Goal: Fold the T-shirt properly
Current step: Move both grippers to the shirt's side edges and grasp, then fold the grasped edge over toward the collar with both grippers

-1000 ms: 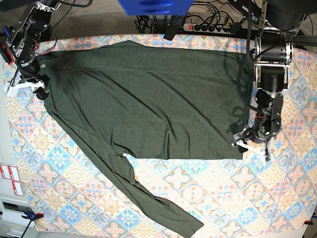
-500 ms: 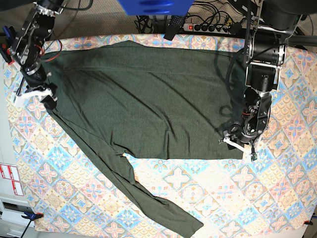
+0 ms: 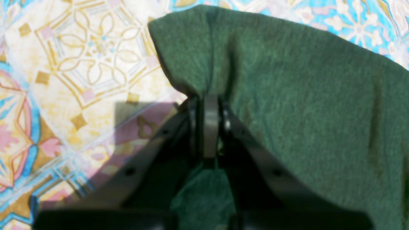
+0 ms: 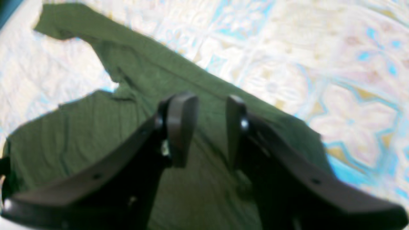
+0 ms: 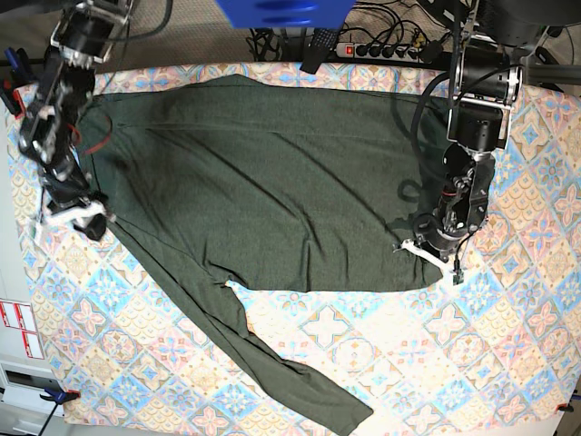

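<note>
The dark olive-green T-shirt (image 5: pixel 272 182) lies spread on the patterned table, with one long sleeve (image 5: pixel 290 372) running toward the front edge. My left gripper (image 5: pixel 427 251) is shut on the shirt's lower right corner; in the left wrist view the gripper (image 3: pixel 207 99) pinches a fold of the fabric (image 3: pixel 303 95), which is lifted and bunched. My right gripper (image 5: pixel 80 216) is at the shirt's left edge, near where the sleeve starts. In the right wrist view the gripper (image 4: pixel 206 127) is open above the fabric (image 4: pixel 80 137), with nothing between its fingers.
The tablecloth (image 5: pixel 427 363) is tiled in blue, pink and yellow. A power strip and cables (image 5: pixel 381 47) lie behind the table's back edge. A blue object (image 5: pixel 281 11) hangs at the top. Labels (image 5: pixel 18 329) and a clamp (image 5: pixel 56 394) sit at the left edge.
My left gripper has moved inward at the shirt's lower right corner and closed on the fabric. My right gripper has moved down along the shirt's left edge toward the front.
</note>
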